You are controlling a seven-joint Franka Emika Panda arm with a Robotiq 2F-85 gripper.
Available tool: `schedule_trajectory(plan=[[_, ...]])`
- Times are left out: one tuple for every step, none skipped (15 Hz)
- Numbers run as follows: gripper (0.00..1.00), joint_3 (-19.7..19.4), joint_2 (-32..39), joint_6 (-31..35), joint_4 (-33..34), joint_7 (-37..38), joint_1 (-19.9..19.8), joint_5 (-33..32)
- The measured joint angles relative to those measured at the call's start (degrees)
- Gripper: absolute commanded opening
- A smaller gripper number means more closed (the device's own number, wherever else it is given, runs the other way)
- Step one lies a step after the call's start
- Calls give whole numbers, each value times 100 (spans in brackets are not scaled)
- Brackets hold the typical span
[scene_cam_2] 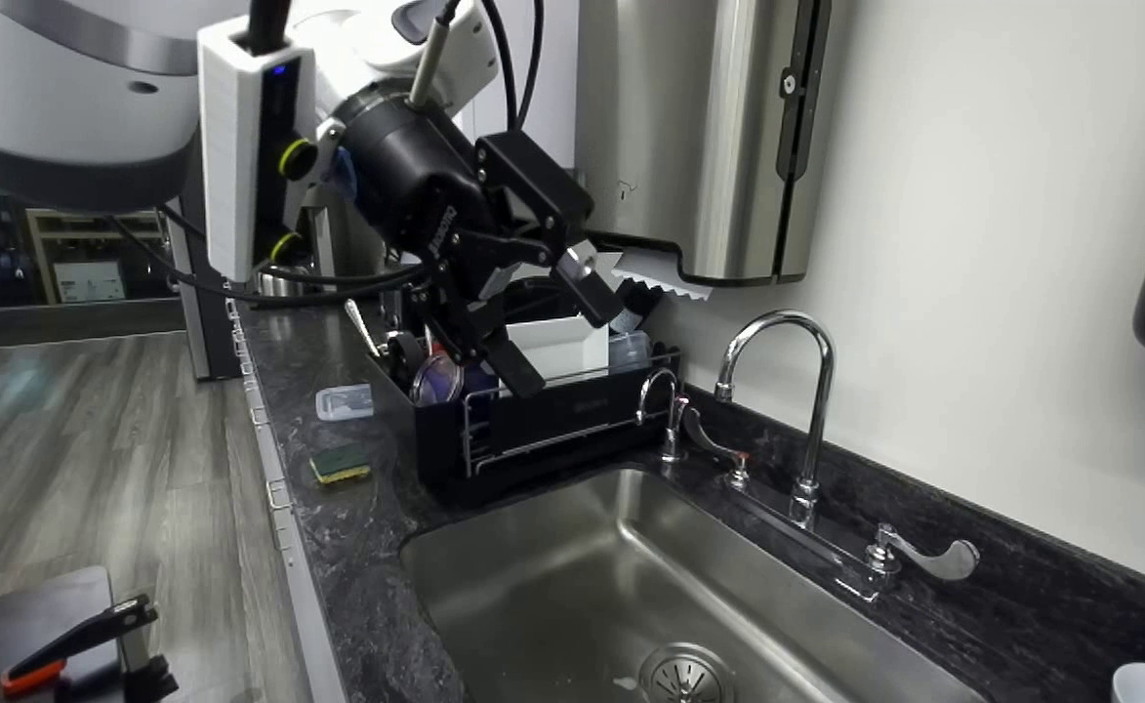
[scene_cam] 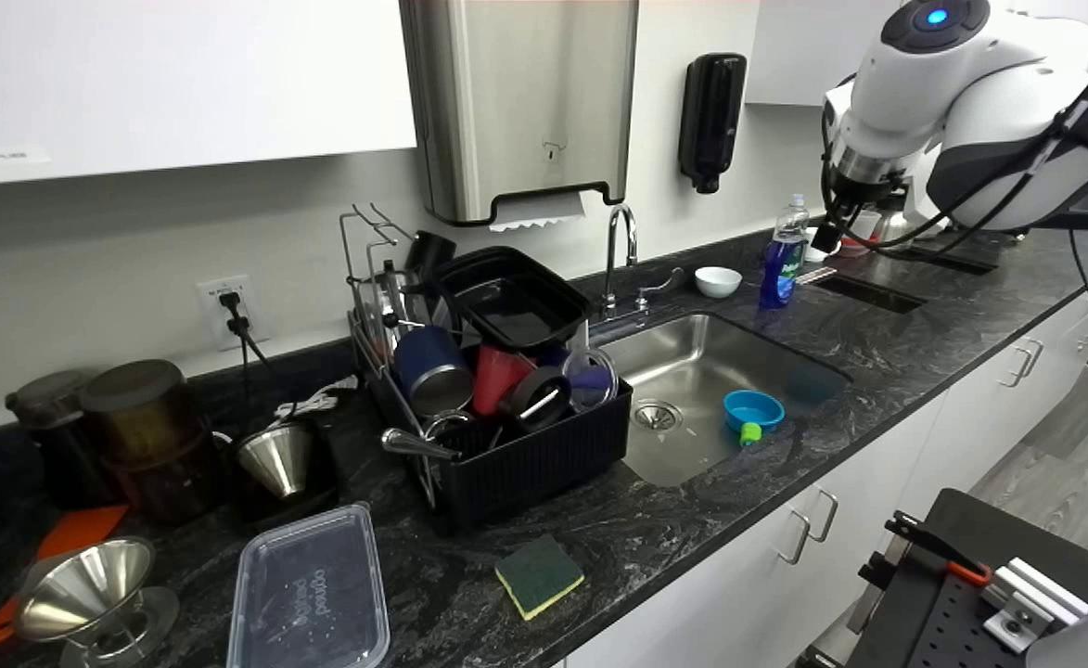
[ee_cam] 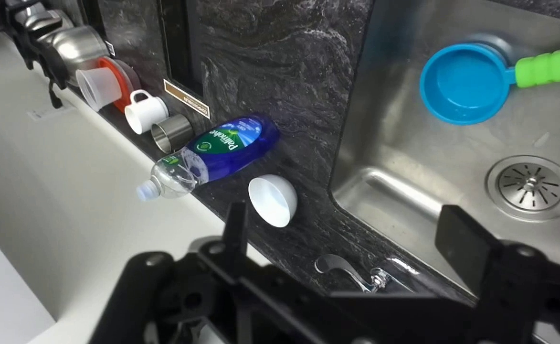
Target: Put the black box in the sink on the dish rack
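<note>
Black box (scene_cam: 516,304) lies tilted atop loaded dish rack (scene_cam: 544,466), beside sink (scene_cam: 692,371). Gripper (scene_cam_2: 563,339) hangs raised, jaws spread, nothing between, well apart from box; from gripper, box lies past sink's rack-side edge. Placement looks done; next likely backing off.

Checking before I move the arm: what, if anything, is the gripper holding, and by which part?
Nothing is held: the gripper stands open, nothing between its jaws. The black box lies clear of it on the dish rack.
</note>
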Motion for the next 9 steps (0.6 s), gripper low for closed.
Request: schedule_trajectory(plan=[[100,112,25,-97,-5,210,-2,-18],[100,199,50,-168,-8,376,-3,-25],[100,258,75,-214,-15,490,7,-11],[100,189,121,-289,-20,596,143,-10],[100,31,181,-397,-20,691,392,-4],[100,-138,235,-562,-20,753,658,45],[100,-307,277,-763,-17,794,937,135],[100,-457,299,-983,-17,801,1228,292],[100,-594,298,-1225,-14,801,1511,468]])
